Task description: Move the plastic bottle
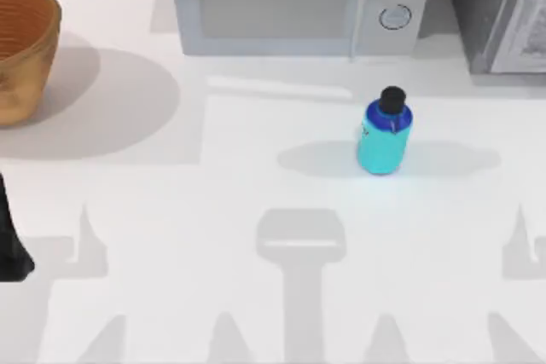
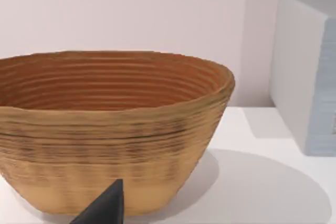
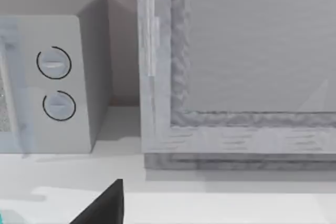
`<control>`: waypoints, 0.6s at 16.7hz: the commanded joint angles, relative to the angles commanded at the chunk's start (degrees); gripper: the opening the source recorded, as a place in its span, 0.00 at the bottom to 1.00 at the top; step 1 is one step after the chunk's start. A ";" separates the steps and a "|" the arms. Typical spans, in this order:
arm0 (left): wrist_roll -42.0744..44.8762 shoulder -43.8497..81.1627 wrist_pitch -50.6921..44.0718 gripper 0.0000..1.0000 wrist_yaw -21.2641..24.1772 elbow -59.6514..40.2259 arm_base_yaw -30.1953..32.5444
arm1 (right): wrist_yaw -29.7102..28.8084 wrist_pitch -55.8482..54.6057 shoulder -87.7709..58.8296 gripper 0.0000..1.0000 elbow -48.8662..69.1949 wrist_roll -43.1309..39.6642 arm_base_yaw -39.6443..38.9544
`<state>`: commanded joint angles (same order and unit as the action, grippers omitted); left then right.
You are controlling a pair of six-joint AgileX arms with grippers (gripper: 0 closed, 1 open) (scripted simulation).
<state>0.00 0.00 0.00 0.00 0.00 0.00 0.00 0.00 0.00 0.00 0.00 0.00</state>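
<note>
Bottle: plastic bottle (image 1: 384,136), cyan body, darker blue shoulder, black round cap; stands on table (image 1: 213,210) right of centre, just in front of microwave, not touching it. Free of both grippers, well apart from each.
Left gripper: dark part at table's left edge, top view (image 1: 12,240); one dark fingertip (image 2: 105,208) in left wrist view. Open or closed: can't tell. Bottle lies far to its right, basket close ahead of it.
Right gripper: one dark fingertip (image 3: 105,205) in right wrist view, low over table. Open or closed: can't tell. Microwave's dial end and grey cabinet ahead of it; sliver of cyan at that view's lower corner, prob. the bottle, can't confirm.
Basket: wicker basket (image 1: 24,49), back left corner of table, upright; visible part of its inside (image 2: 105,85) holds nothing.
Microwave: grey, two round dials (image 1: 299,2), at back, centre.
Cabinet: grey cabinet w/ framed panel (image 1: 503,10), back right corner, beside microwave w/ gap between.
</note>
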 joint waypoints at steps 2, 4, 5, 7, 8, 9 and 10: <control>0.00 0.00 0.00 1.00 0.00 0.00 0.00 | 0.00 0.00 0.00 1.00 0.00 0.00 0.00; -0.03 1.63 1.26 1.00 0.11 -0.59 0.61 | 0.00 0.00 0.00 1.00 0.00 0.00 0.00; -0.04 3.30 2.52 1.00 0.20 -1.17 1.22 | 0.00 0.00 0.00 1.00 0.00 0.00 0.00; -0.05 8.54 6.30 1.00 0.41 -2.90 2.98 | 0.00 0.00 0.00 1.00 0.00 0.00 0.00; -0.04 12.01 8.71 1.00 0.52 -3.99 4.09 | 0.00 0.00 0.00 1.00 0.00 0.00 0.00; -0.03 15.94 11.41 1.00 0.64 -5.20 5.33 | 0.00 0.00 0.00 1.00 0.00 0.00 0.00; 0.00 20.28 14.36 1.00 0.75 -6.53 6.67 | 0.00 0.00 0.00 1.00 0.00 0.00 0.00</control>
<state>0.00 20.28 14.36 0.75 -6.53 6.67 0.00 0.00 0.00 0.00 0.00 0.00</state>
